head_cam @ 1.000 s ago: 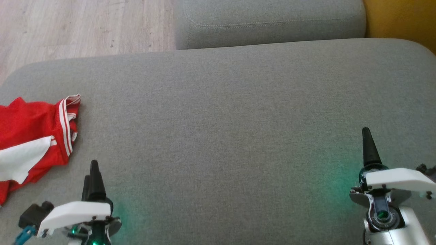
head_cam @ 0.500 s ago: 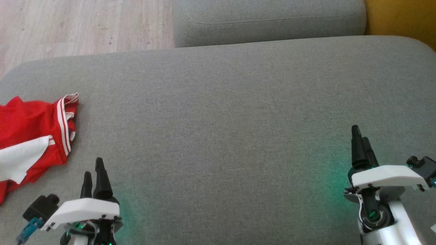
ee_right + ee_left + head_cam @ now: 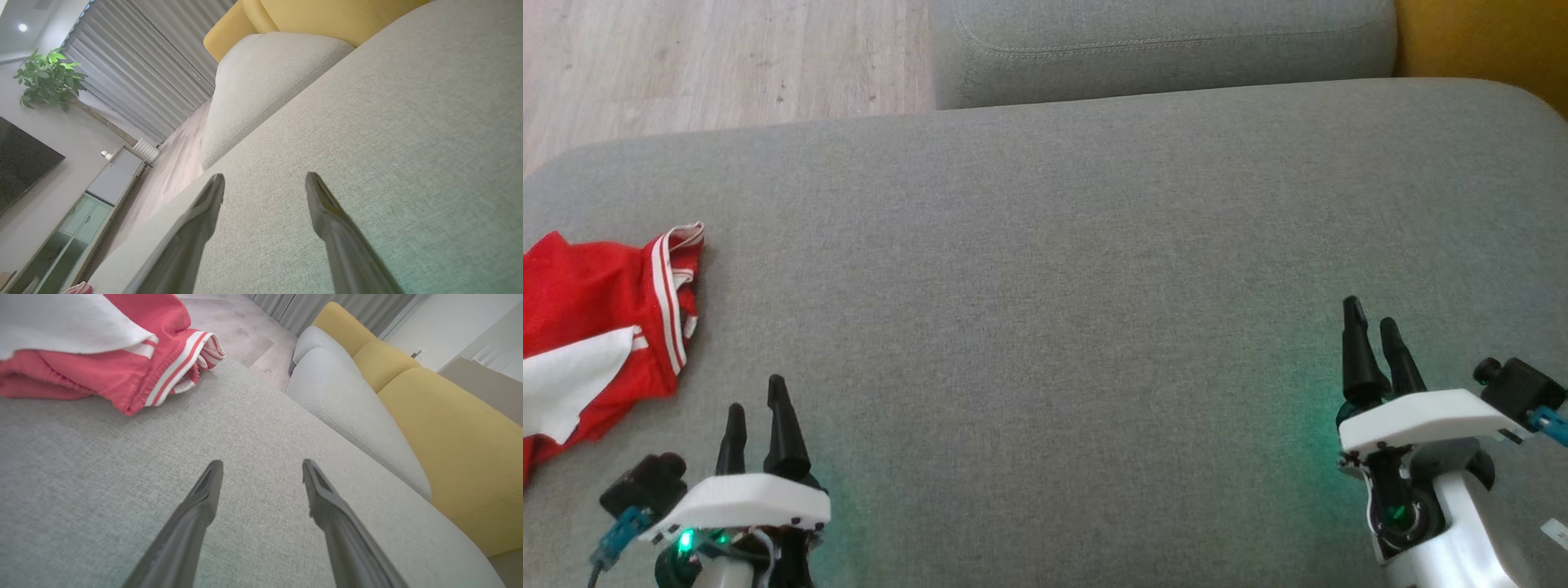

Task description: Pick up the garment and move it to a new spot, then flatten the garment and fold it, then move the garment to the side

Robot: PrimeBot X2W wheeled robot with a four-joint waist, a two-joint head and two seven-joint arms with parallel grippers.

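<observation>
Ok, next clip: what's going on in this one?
A two-armed robot faces a wide grey sofa cushion. A red and white garment lies crumpled at the cushion's left edge, not yet picked up. The left gripper is the nearer one, just to the garment's right, open and empty. The right gripper is far across the cushion, also open and holding nothing.

The garment (image 3: pixel 596 327) is showing as soft, matt red-and-white cloth, the sofa seat (image 3: pixel 1054 269) under it is showing a coarse, matt grey weave, the floor (image 3: pixel 686 57) is looking like pale, dull-finished wood, and the left claw (image 3: pixel 756 392) is looking like dark, matt plastic.
</observation>
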